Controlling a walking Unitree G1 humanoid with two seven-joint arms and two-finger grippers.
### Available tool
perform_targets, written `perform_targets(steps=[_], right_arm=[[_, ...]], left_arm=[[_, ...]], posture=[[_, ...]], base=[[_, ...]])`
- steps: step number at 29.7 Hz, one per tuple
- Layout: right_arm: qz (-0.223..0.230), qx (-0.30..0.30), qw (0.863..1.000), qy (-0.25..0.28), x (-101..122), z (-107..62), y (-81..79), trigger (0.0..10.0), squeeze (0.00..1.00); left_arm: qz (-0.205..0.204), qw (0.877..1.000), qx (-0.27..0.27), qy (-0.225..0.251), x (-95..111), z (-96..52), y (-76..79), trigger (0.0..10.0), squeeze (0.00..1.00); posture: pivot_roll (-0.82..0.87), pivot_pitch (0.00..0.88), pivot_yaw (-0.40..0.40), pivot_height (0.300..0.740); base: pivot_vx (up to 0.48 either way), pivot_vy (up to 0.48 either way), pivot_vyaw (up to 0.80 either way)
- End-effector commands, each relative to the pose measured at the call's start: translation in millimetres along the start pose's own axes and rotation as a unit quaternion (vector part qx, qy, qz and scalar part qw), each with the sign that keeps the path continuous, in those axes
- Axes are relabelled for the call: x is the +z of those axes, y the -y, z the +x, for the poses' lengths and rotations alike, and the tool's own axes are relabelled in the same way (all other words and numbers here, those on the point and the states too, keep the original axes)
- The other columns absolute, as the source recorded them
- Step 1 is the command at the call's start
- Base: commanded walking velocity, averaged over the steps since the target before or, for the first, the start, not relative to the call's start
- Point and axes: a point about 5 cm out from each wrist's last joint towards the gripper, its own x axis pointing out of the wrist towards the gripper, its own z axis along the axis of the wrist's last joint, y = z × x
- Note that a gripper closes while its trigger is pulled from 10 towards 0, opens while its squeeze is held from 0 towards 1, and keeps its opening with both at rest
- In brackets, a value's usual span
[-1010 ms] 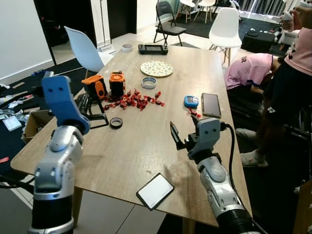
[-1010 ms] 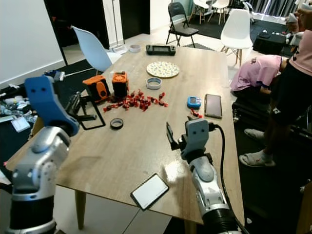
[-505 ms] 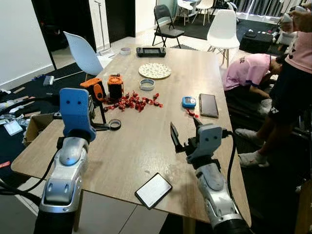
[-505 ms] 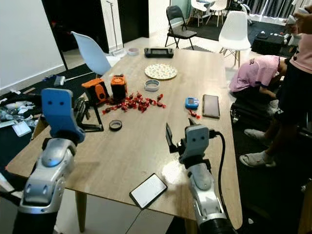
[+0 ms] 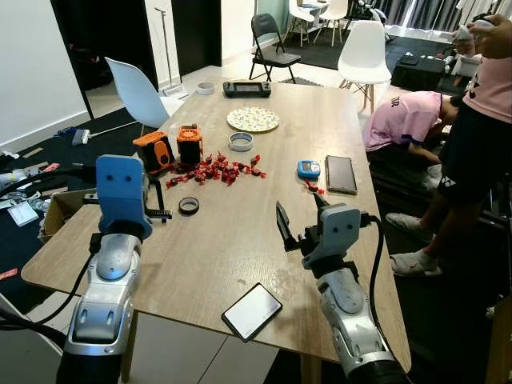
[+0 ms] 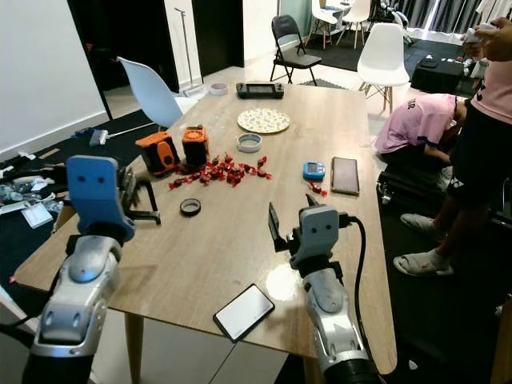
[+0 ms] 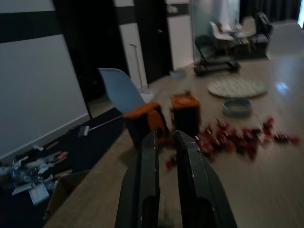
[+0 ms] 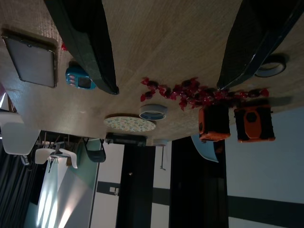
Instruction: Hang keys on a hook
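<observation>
Left end effector (image 7: 165, 137): the two black fingers stand almost together with a thin gap and nothing between them. It is raised over the table's (image 5: 240, 248) left edge, pointing toward two orange boxes (image 5: 154, 150) and a scatter of red wrapped candies (image 5: 216, 166). No stand or hook can be made out just beyond it.

Right end effector (image 8: 167, 88): spread wide and empty, hovering above bare wood mid-table. Open tabletop lies around it.

Keys: cannot pick them out on the table, so no lie or long axis noted.

Further out: tape roll (image 5: 190, 206) near the left end effector, blue gadget (image 5: 309, 169), dark phone (image 5: 342, 174). A white-faced phone (image 5: 252, 311) overhangs the near edge. People (image 5: 472, 136) stand close off the right edge.
</observation>
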Motion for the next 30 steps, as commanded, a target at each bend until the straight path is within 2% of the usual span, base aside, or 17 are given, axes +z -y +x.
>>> perform_targets(steps=[1,2,3,4,10,15,16,18,22,25,29,30], right_arm=[[-0.001,0.002,1.0,0.004,1.6,-1.0,-1.1,10.0,0.0],[0.0,0.003,1.0,0.003,1.1,-1.3,-1.5,10.0,0.0],[0.0,0.003,1.0,0.002,0.8,-1.5,-1.7,10.0,0.0],[0.001,0.004,1.0,-0.002,-1.0,-3.2,-2.4,10.0,0.0],[0.002,0.006,1.0,-0.006,-2.1,-5.2,-3.2,10.0,0.0],[0.002,0.005,1.0,-0.007,-1.9,-4.7,-2.0,10.0,0.0],[0.003,0.005,1.0,-0.008,-2.1,-4.2,-2.0,10.0,0.0],[0.005,0.007,1.0,-0.009,-2.2,-3.3,-3.7,10.0,0.0],[0.006,0.009,1.0,-0.009,-2.0,-3.2,-4.6,10.0,0.0],[0.004,0.004,1.0,-0.011,-1.1,-7.2,-2.5,10.0,0.0],[0.001,-0.004,1.0,-0.014,-0.8,-11.0,1.1,10.0,0.0],[-0.003,-0.01,1.0,-0.016,-0.7,-14.3,4.5,10.0,0.0]], left_arm=[[0.026,0.999,-0.04,-0.014,-6.9,-5.4,9.7,10.0,0.15],[0.032,0.998,-0.058,-0.021,-9.8,-7.0,11.8,10.0,0.0],[0.036,0.996,-0.071,-0.027,-12.0,-8.1,13.3,10.0,0.0],[0.068,0.991,-0.112,-0.036,-18.2,-12.4,19.0,10.0,0.0],[0.072,0.989,-0.119,-0.053,-24.0,-15.3,21.7,10.0,0.0],[0.095,0.986,-0.116,-0.073,-30.0,-12.2,20.7,10.0,0.0],[0.114,0.982,-0.126,-0.084,-34.2,-9.1,23.2,10.0,0.0],[0.12,0.978,-0.127,-0.111,-42.7,2.0,25.8,10.0,0.0],[0.128,0.976,-0.128,-0.12,-46.9,7.0,26.0,10.0,0.0],[0.135,0.968,-0.135,-0.164,-66.6,25.4,22.5,10.0,0.0],[0.147,0.961,-0.139,-0.186,-78.0,28.7,18.3,10.0,0.0],[0.163,0.957,-0.142,-0.192,-82.5,27.2,16.2,10.0,1.0]], posture=[[0.16,0.079,-0.002,0.74],[0.16,0.079,-0.002,0.74],[0.16,0.079,-0.002,0.74],[0.16,0.084,-0.003,0.74],[0.16,0.095,0.0,0.74],[0.16,0.1,-0.003,0.74],[0.17,0.105,-0.009,0.74],[0.17,0.115,-0.011,0.74],[0.17,0.115,-0.011,0.74],[0.15,0.154,0.004,0.74],[0.13,0.168,0.013,0.74],[0.12,0.176,0.021,0.74]], base=[[0.0,0.0,0.0],[0.0,0.0,0.0],[0.0,0.0,0.0],[0.0,0.0,0.0],[0.0,0.0,0.0],[0.0,0.0,0.0],[0.0,0.0,0.0],[0.0,0.0,0.0],[0.0,0.0,0.0],[0.0,0.0,0.0],[0.0,0.0,0.0],[0.0,0.0,0.0]])
